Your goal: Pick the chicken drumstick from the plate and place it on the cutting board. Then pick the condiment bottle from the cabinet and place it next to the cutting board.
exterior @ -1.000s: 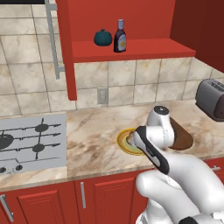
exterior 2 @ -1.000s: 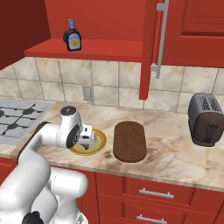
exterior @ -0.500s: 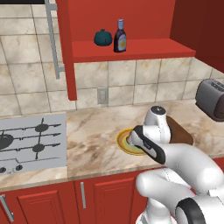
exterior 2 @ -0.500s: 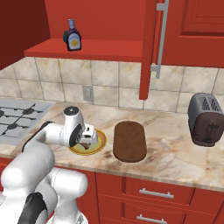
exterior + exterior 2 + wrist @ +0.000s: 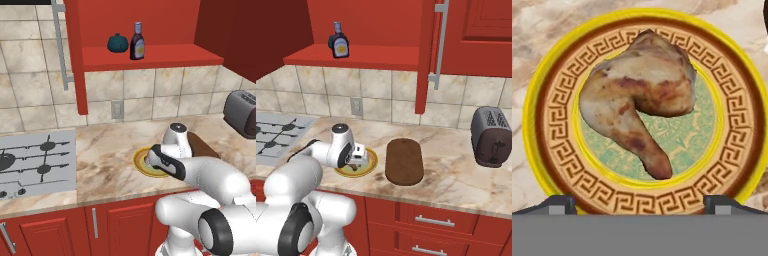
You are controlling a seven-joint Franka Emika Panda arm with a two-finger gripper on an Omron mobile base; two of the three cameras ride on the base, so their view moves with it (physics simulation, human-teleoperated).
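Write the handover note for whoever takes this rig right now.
Gripper: open, empty, poised straight above the drumstick.
Drumstick: lying on the plate, not gripped.
Board: bare, on the counter beside the plate, toaster side.
Bottle: upright on the cabinet shelf, next to a teal pumpkin-shaped thing.
Done: nothing placed yet.
Left: grasp the drumstick, move it to the board; then bring the bottle down beside the board.

Base cameras looked forward-down from behind-left and behind-right, sharing the plate (image 5: 141, 167) and counter (image 5: 451, 170); hand camera sat close above the plate.
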